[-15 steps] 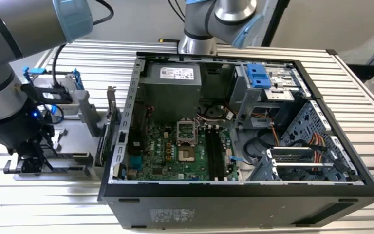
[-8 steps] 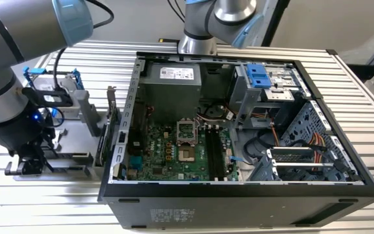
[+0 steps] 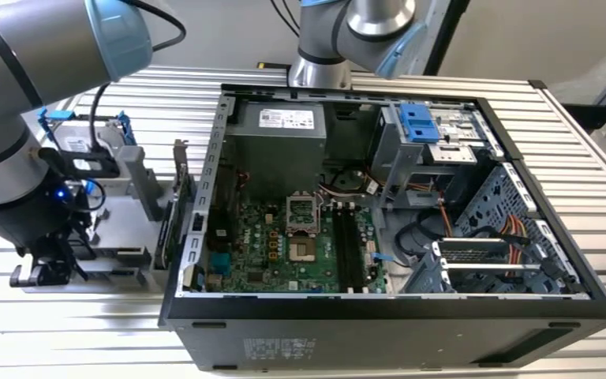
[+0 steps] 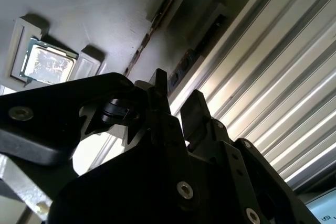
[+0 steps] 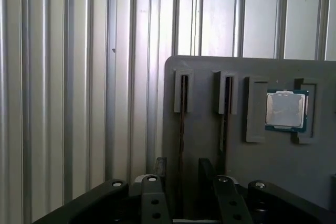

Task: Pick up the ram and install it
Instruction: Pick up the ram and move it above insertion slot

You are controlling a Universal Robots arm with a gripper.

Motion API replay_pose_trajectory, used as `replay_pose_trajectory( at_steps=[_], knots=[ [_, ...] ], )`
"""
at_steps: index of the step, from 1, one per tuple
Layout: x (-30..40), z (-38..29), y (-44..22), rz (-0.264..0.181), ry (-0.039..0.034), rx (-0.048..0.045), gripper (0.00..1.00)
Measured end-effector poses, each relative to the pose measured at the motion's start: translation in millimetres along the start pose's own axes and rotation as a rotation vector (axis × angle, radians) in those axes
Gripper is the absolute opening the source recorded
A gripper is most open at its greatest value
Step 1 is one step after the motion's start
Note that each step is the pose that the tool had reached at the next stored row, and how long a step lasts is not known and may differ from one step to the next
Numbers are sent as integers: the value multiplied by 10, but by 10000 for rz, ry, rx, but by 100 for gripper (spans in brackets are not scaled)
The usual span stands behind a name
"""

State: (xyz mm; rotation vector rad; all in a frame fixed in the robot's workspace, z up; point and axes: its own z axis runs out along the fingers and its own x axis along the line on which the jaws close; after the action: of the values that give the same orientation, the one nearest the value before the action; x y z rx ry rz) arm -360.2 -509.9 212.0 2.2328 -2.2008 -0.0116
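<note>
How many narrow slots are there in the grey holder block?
2. One slot lies in line with the gap of the gripper; the other lies between it and the processor chip. Further ones may be hidden.

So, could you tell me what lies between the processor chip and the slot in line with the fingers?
Another narrow slot in the grey tray, in the first wrist view.

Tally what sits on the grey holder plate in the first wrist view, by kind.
Narrow slots: 2
Processor chip: 1
Total: 3
</note>
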Motion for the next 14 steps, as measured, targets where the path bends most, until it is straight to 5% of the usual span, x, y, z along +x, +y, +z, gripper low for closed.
replay_pose_trajectory(
  at_steps=[14],
  knots=[
    [0,103,5,169,8,1,100]
  ],
)
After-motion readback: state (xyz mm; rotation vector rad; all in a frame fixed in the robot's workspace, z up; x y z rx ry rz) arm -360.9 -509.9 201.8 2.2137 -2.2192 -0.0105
